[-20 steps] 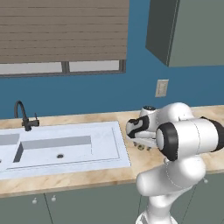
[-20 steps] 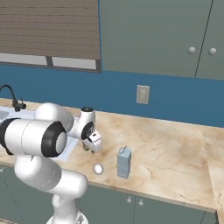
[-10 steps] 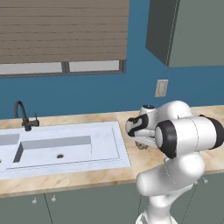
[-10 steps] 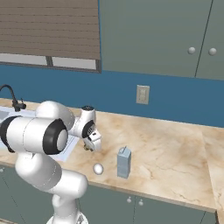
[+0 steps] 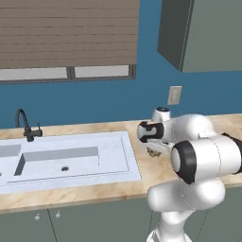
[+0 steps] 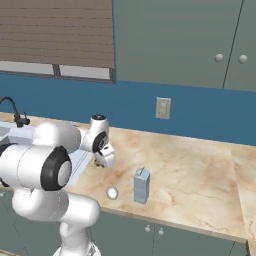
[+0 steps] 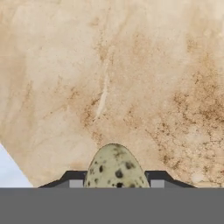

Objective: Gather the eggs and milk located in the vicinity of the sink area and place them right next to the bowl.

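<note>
Speckled and pale olive, an egg (image 7: 114, 167) sits clamped between the two dark fingertips of the tool (image 6: 104, 159), which is closed snugly on it just above the tan marbled desk (image 6: 200, 165), right beside the white sink (image 5: 71, 158). A second, whitish egg (image 6: 112, 193) lies near the desk's front edge, just beside the upright milk carton (image 6: 141, 186). The bowl cannot be made out, so where to carry the egg is a guess. The step looks like lifting: rise straight up, keep the grip gentle and even, and avoid swinging so the rounded shell does not slip out.
</note>
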